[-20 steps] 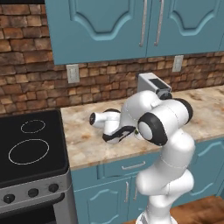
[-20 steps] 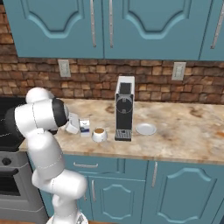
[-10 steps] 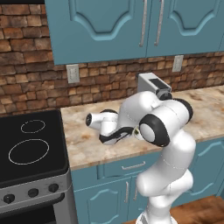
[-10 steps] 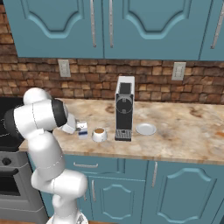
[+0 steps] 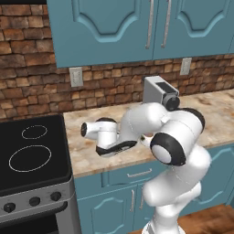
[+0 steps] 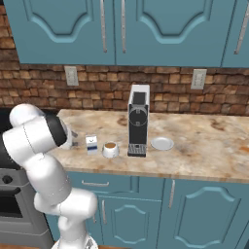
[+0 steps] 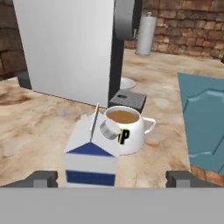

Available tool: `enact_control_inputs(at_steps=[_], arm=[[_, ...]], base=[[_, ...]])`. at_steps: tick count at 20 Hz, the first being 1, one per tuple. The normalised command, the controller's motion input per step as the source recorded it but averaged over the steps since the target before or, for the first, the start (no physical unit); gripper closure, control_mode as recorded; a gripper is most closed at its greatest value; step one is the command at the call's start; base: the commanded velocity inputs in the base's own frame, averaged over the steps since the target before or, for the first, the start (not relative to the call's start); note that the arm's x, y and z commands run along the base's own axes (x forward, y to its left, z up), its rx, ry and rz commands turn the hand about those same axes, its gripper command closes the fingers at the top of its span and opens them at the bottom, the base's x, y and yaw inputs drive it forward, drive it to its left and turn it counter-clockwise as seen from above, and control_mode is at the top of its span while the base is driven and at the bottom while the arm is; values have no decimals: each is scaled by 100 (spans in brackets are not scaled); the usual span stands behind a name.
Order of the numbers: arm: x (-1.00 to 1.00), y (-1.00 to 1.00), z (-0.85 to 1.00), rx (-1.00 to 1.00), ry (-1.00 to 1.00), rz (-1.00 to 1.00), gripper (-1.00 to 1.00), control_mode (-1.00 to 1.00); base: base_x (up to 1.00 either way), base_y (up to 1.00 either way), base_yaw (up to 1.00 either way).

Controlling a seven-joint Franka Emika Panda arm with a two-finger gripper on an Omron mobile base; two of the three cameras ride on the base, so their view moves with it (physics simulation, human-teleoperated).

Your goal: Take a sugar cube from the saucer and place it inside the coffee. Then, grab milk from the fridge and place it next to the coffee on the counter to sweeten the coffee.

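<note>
Fingertips (image 7: 43,178) spread wide apart at the bottom of the hand view, gripper (image 7: 111,179) clamped on nothing. Between the fingertips and just ahead, the milk (image 7: 93,153) standing upright on the counter (image 7: 39,124), free of both fingers. Right behind the milk, close enough to overlap in the hand view, the coffee (image 7: 126,129), brown liquid inside, handle turned toward the blue cabinet side. Past the cup, the coffee machine (image 7: 70,48) with its dark drip tray, and behind that a sliver of the saucer (image 7: 127,82). Sugar cube too small to tell. From the right base view, lined up along the counter (image 6: 204,146): milk (image 6: 91,144), coffee (image 6: 111,149), coffee machine (image 6: 138,126), saucer (image 6: 162,143), with the brick wall (image 6: 97,92) behind.
</note>
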Motion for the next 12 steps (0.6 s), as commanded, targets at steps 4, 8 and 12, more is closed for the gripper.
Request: enact_control_inputs(at_steps=[4, 8, 12], arm=[[-92, 10, 41, 0, -27, -2, -100, -100], [-100, -10, 26, 0, -41, 0, -100, -100], [-100, -31, 11, 0, -66, 0, -100, -100]], base=[[0, 0, 0], [0, 0, 0], [0, 0, 0]])
